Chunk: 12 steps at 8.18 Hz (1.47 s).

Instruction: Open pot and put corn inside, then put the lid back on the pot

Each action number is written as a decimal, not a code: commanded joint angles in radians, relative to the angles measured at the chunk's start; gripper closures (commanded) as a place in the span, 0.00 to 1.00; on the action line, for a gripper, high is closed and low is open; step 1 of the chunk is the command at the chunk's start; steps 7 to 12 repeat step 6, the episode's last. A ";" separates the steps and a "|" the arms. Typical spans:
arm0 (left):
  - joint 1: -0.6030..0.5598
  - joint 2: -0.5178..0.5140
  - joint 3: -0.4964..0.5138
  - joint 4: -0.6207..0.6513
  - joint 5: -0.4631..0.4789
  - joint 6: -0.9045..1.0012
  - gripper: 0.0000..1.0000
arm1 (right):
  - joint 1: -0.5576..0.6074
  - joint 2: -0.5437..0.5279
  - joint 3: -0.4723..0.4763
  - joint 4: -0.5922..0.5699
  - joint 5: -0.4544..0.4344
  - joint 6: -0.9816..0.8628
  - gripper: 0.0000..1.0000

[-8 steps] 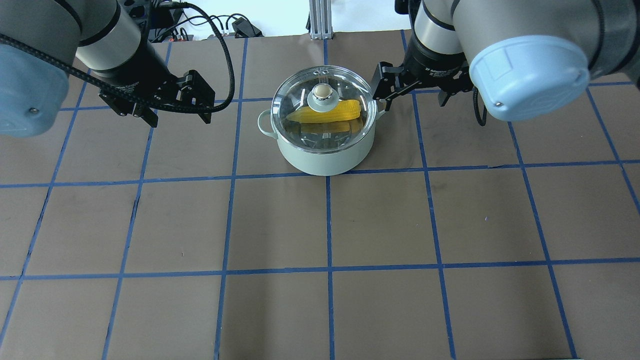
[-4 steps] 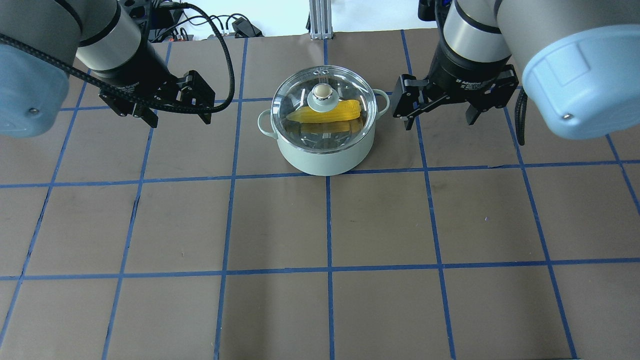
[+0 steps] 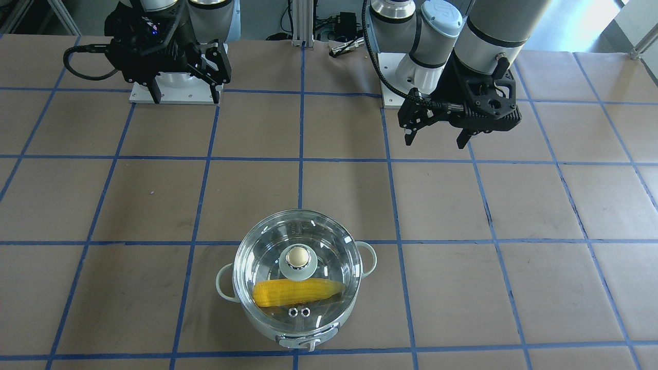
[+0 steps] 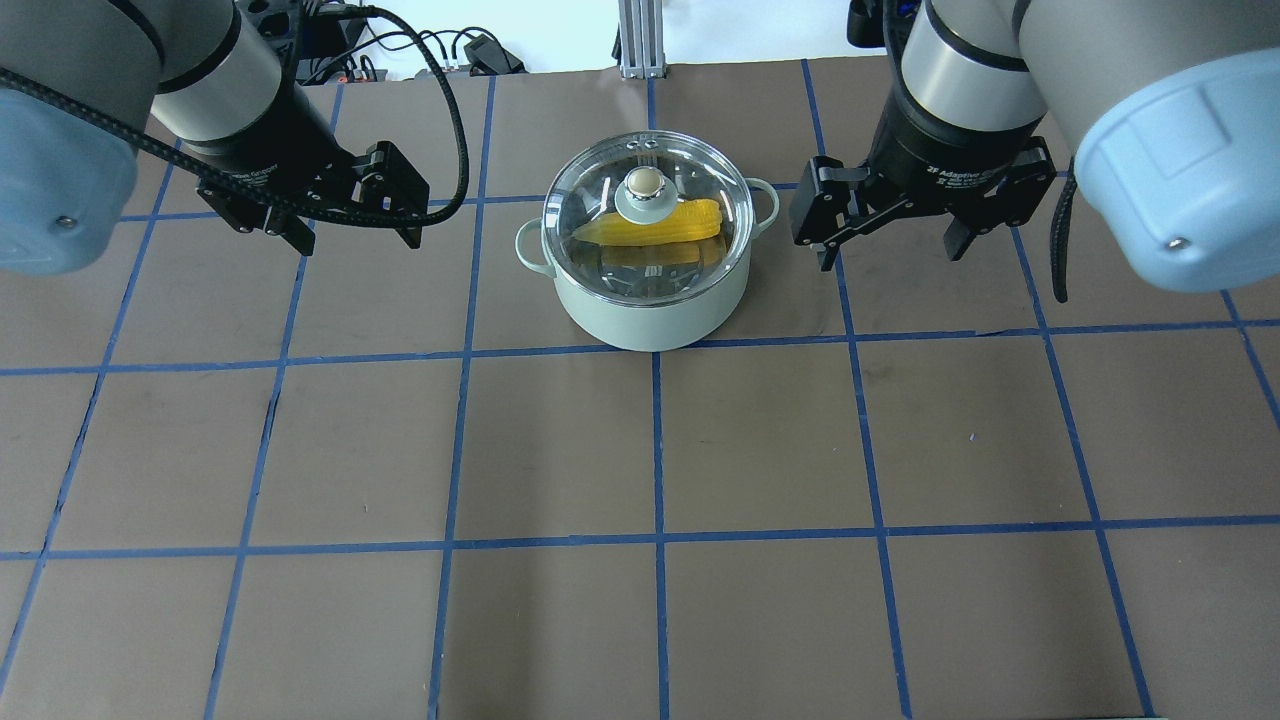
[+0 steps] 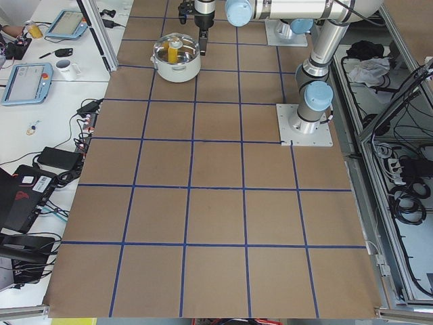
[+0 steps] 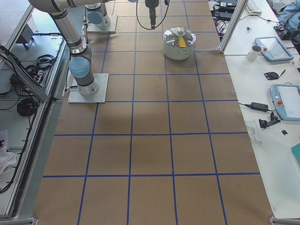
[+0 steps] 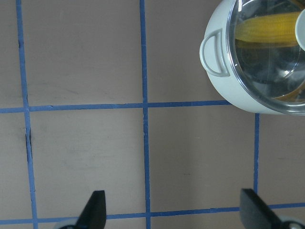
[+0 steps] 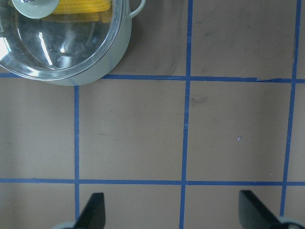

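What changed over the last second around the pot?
The right gripper, open and empty, pulled away from the pot toward the robot's right. The left gripper stayed open where it was. The lid stayed on the pot, with the corn inside.

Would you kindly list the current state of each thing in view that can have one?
pot: upright, closed by the lid.
lid: seated on the pot, not gripped.
corn: lying inside the pot.
left pincer: open, empty.
right pincer: open, empty, high above the table, clear of the pot.
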<state>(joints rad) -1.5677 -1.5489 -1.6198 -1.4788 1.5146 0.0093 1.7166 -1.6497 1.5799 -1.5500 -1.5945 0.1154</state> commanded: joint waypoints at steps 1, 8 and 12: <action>0.000 0.000 0.000 0.000 0.001 0.001 0.00 | 0.001 -0.001 0.000 0.001 -0.001 0.004 0.00; 0.000 0.001 0.000 -0.002 0.001 0.008 0.00 | 0.001 -0.001 0.000 -0.008 -0.001 -0.006 0.00; 0.000 0.001 0.000 -0.002 0.001 0.008 0.00 | 0.001 -0.001 0.000 -0.008 -0.001 -0.006 0.00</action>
